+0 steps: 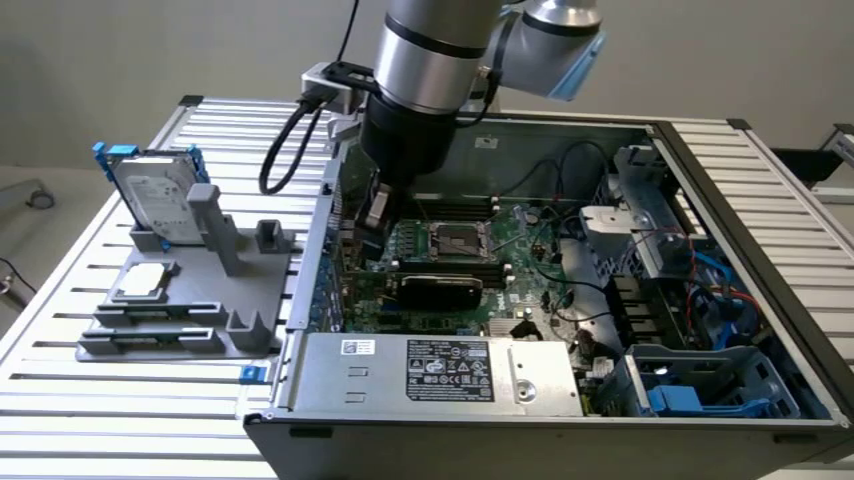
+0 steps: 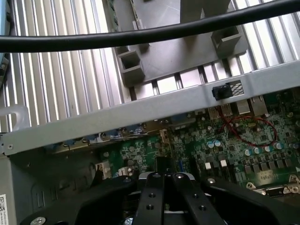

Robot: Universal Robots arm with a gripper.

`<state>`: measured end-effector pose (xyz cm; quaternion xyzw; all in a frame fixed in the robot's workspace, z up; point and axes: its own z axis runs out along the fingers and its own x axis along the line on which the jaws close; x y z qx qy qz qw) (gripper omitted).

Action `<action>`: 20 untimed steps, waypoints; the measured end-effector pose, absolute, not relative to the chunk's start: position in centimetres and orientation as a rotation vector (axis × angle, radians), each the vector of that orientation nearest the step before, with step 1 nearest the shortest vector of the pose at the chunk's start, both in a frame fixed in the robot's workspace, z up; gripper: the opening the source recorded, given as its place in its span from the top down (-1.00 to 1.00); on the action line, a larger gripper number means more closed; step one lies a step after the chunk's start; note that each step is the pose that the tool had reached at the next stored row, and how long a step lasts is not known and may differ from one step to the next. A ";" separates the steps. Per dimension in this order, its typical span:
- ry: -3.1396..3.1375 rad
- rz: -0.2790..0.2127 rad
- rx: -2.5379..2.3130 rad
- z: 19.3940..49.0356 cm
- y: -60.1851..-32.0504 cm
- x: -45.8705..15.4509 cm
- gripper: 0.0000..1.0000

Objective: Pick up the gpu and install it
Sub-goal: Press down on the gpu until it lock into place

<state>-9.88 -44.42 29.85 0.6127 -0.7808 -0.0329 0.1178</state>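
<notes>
A: Item one, the gripper [image 1: 378, 215]. Position?

B: Inside the open computer case [image 1: 747, 200], low over the motherboard [image 1: 521, 235] near its rear wall. Jaws drawn together with nothing between them; the wrist view shows the black fingers [image 2: 154, 197] meeting above bare board.

A: Item two, the gpu [image 1: 438, 291]. Where is it?

B: In the case, standing on edge across the motherboard, black rounded cooler facing the camera, just nearer the camera than the processor socket [image 1: 451, 240]. It looks seated in a slot, though the connector edge is hidden, so I judge that rather than see it. The gripper is near it but apart from it.

A: Item three, the grey fixture [image 1: 187, 300]?

B: On the slatted surface [image 1: 80, 390], toward the exterior view's left of the case. Its upright posts and slots hold parts on edge or flat so they can be gripped. The hard drive [image 1: 158, 195] with blue rails stands upright in it; a flat square silver chip [image 1: 144, 281] lies in a recess. Other slots stand vacant.

A: Item four, the power supply [image 1: 441, 372]. Any writing?

B: A black label of dense print and certification marks, too small to read. A second small white sticker beside it, likewise unreadable. No brand name legible anywhere.

A: The cable [image 2: 140, 33]?

B: Black, crossing the wrist view, running along the arm.
</notes>
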 end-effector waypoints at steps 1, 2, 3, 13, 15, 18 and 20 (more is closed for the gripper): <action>-2.295 -0.080 1.804 29.8 -44.4 -9.9 0.79; -2.305 -0.063 1.814 29.8 -44.4 -9.9 0.79; -2.315 -0.046 1.826 29.8 -44.4 -9.8 0.79; -2.375 0.030 1.902 29.9 -44.5 -9.8 0.79; -2.375 0.030 1.902 29.9 -44.5 -9.8 0.79; -2.375 0.030 1.902 29.9 -44.5 -9.8 0.79; -2.375 0.030 1.903 29.9 -44.5 -9.8 0.79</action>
